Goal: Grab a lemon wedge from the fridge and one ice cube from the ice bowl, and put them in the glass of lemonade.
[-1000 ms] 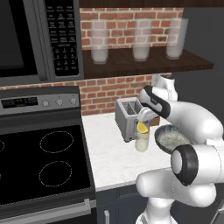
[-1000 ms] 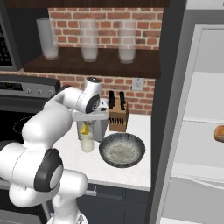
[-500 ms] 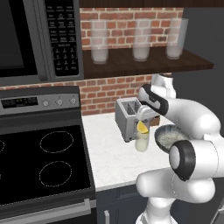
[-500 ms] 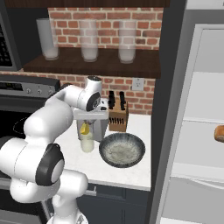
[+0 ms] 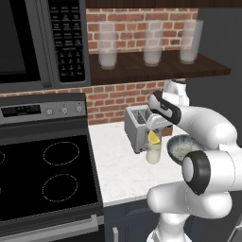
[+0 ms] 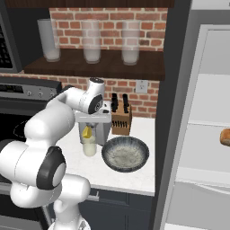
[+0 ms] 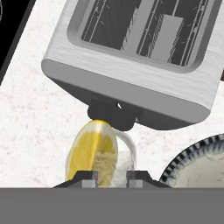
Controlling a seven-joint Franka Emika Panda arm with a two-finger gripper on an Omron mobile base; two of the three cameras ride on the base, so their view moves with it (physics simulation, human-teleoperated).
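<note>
White marbled surface (image 5: 118,170) below a brick wall. I have the tool (image 7: 110,174) open above the lemon wedge (image 7: 94,151), directly over the glass of lemonade (image 5: 153,152) beside the toaster (image 5: 138,127). I judge the wedge light, soft and slippery, best pinched across its flat faces.

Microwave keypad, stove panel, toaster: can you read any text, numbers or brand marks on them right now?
Microwave keypad: rows of small white markings, too small and blurred to read.
Stove control panel: a light display strip, characters blurred, unreadable.
Toaster: plain brushed metal, no label or brand visible.
No readable text anywhere else.
</note>
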